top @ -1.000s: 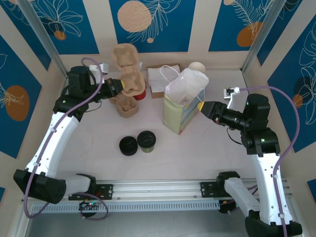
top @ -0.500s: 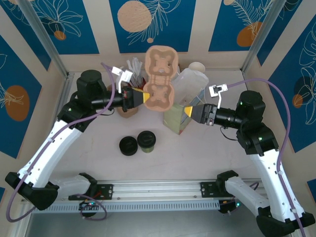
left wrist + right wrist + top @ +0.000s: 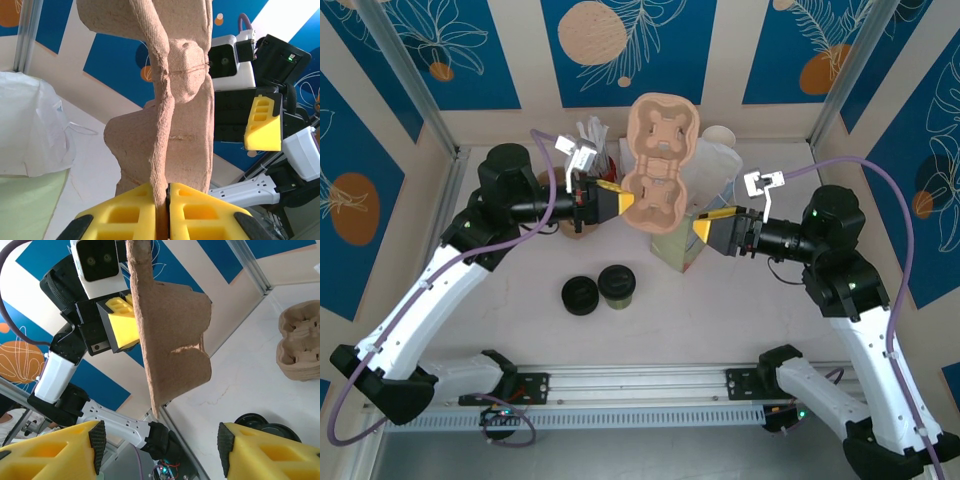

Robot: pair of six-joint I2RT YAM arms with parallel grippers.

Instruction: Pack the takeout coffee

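Table [image 3: 740, 320]: pale top. Paper bag [image 3: 672, 250]: green below, white above, upright near centre. Pulp cup carrier [image 3: 660, 165]: up in the air on edge, at the bag's 12 o'clock. Left gripper [image 3: 618, 203]: comes in from 9 o'clock, fingers pinched tight on the carrier's edge. Right gripper [image 3: 704, 229]: at the bag's 3 o'clock, fingers spread, apart from the carrier. Takeout coffee [image 3: 617, 283]: black lid on, standing on the table at the bag's 8 o'clock. Pile of black lids [image 3: 580, 295]: just beside the coffee, at its 8 o'clock.
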